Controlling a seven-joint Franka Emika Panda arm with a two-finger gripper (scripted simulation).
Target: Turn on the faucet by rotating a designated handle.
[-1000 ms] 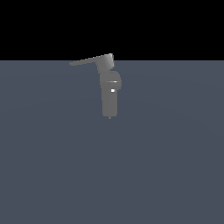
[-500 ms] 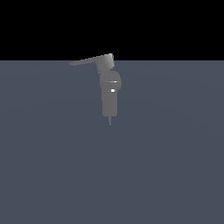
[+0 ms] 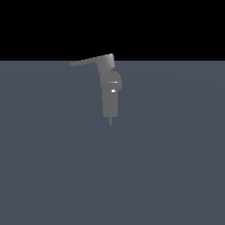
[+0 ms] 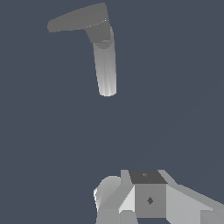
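Up near the far edge of the dark blue-grey counter (image 3: pixel 167 167) stands one grey faucet (image 3: pixel 110 94). It has one round body with a bulge and a tiny thin tip. One flat handle (image 3: pixel 90 60) sticks out from its angled head toward the exterior view's left. In the wrist view, the faucet (image 4: pixel 106 65) and handle (image 4: pixel 76 19) sit well apart from one gripper (image 4: pixel 146 199). Only part of the gripper shows, so I cannot tell how wide it is.

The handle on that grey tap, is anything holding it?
No. The handle sticks out sideways untouched; the gripper sits apart from the faucet.
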